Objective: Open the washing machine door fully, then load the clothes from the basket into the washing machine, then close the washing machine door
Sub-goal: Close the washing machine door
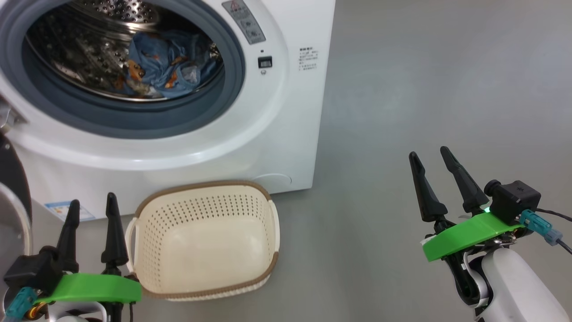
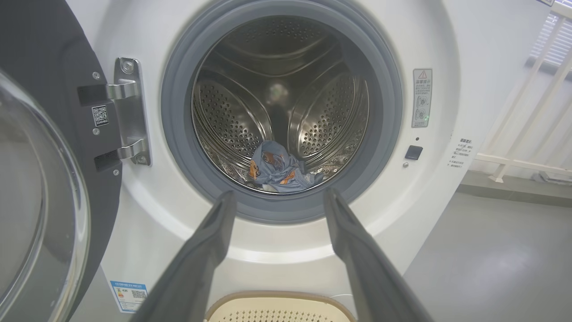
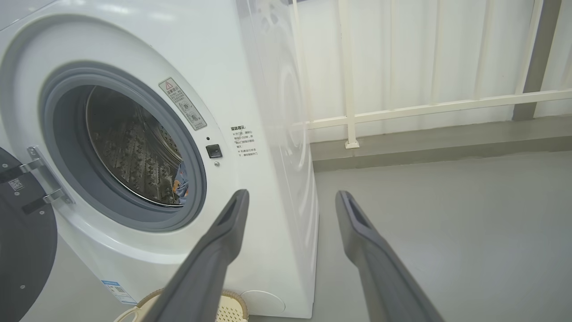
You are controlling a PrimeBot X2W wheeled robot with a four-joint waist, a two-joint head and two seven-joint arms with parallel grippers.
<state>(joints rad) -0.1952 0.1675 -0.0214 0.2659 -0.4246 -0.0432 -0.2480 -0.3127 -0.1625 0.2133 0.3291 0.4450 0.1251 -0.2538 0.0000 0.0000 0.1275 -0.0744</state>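
The washing machine door (image 2: 49,49) stands swung wide on its steel hinge (image 2: 129,112), at 9 o'clock of the drum mouth in my left wrist view, with its glass bowl bulging toward me. The washing machine (image 1: 286,116) sits at 11 o'clock in my head view. The clothes (image 1: 165,67), blue with orange figures, lie bunched in the bottom of the perforated drum (image 2: 277,89), inside the grey rubber ring (image 2: 176,134). The basket (image 1: 202,184) rests on the grey floor (image 1: 424,89) just in front of the machine, at 6 o'clock of the opening, its cream bottom bare. My left claw (image 1: 92,200) hovers at 7 o'clock in the head view, just beside the basket's left handle, fingers spread and grasping nothing. My right claw (image 1: 429,152) is at 4 o'clock, well apart from the machine, likewise released and empty above the floor.
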